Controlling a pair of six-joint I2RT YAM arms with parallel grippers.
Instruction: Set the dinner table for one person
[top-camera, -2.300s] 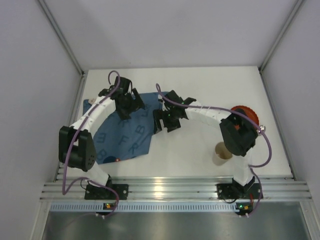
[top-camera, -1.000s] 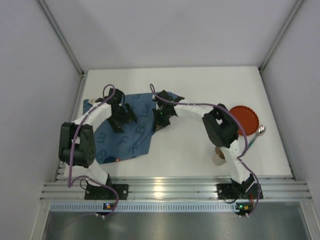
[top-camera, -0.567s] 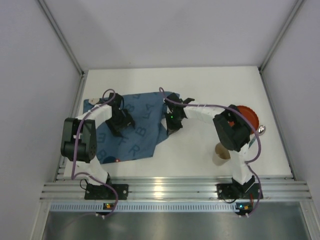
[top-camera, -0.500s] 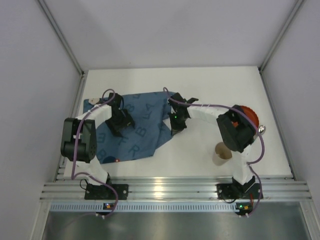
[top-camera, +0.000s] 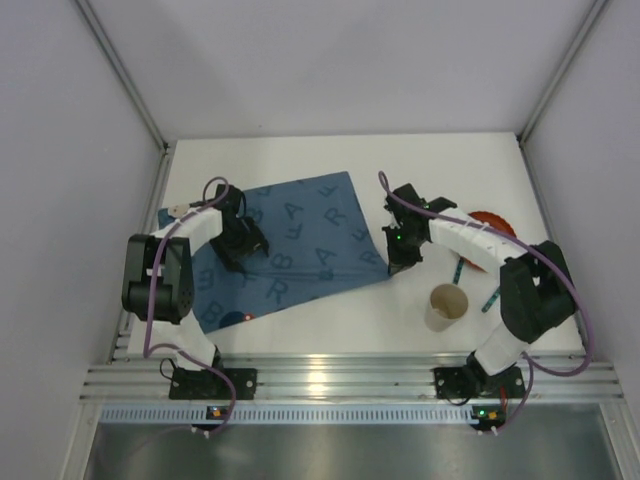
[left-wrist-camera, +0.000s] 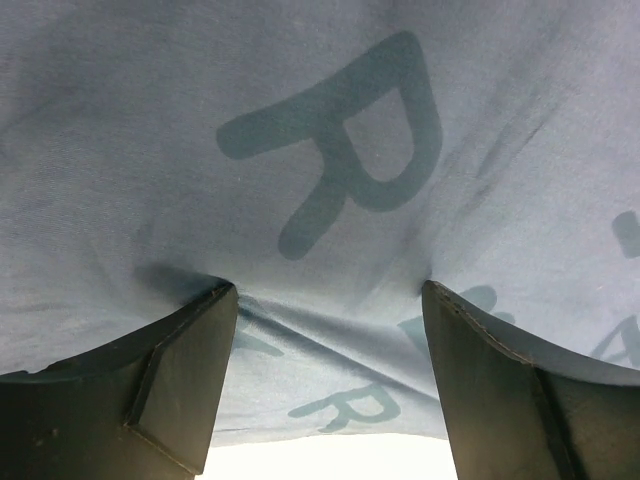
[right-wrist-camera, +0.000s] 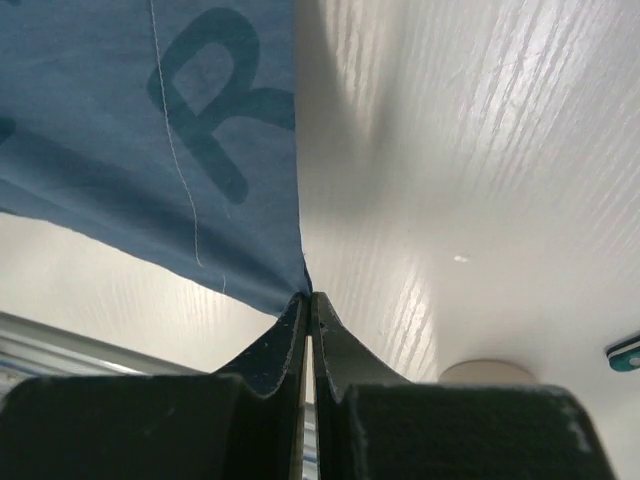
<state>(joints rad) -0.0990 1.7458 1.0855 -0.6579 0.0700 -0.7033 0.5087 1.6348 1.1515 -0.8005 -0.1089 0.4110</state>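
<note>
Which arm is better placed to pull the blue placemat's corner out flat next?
Right. The right gripper is shut on the placemat's corner, so it could likely draw that corner outward. The left gripper is open, its fingers pressed down on the placemat's left part, gripping nothing.

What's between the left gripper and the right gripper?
The blue placemat, lying on the dinner table, spans from the left gripper to the right gripper, whose jaws pinch its corner; the top view shows it.
</note>
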